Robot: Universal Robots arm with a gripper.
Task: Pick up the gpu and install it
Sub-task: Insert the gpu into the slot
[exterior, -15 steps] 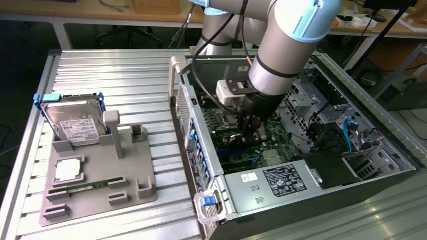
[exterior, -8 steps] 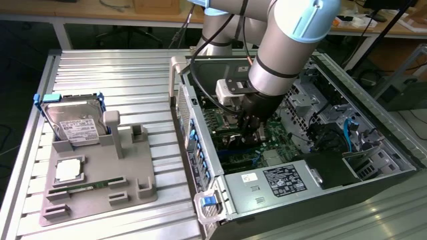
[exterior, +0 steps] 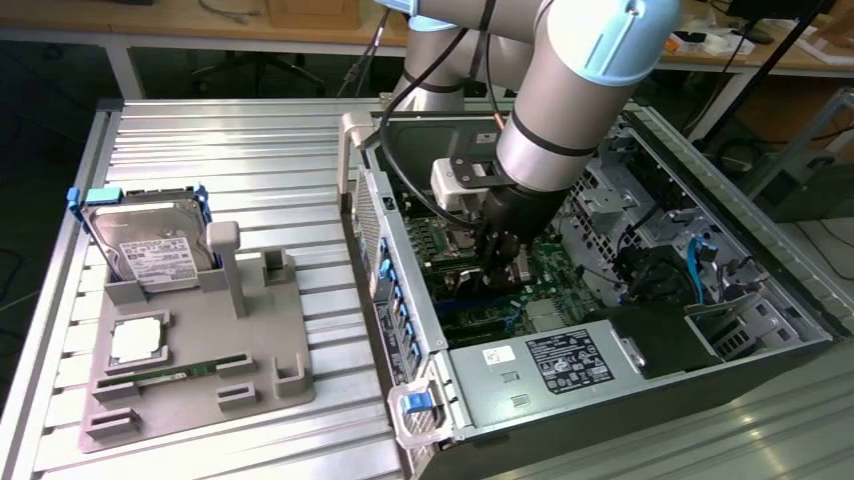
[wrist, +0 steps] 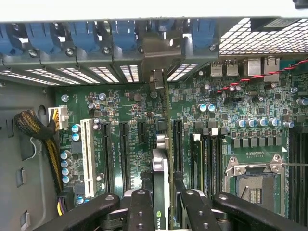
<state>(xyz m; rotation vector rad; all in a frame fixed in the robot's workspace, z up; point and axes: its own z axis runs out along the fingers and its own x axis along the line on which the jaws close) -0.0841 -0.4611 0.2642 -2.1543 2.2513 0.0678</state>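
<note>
Wrist view: my gripper pinches the gpu edge-on between its black fingers, the card standing upright over the motherboard slots, its metal bracket reaching the computer case's rear wall, by the blue latches.

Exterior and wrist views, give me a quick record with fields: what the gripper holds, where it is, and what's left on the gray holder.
gripper: closed on the gpu, card held edge-on
position: inside the open computer case, above the motherboard slots
gpu bracket end: at the case's rear slot openings
gray holder: hard drive standing upright, memory stick standing on its long edge
</note>
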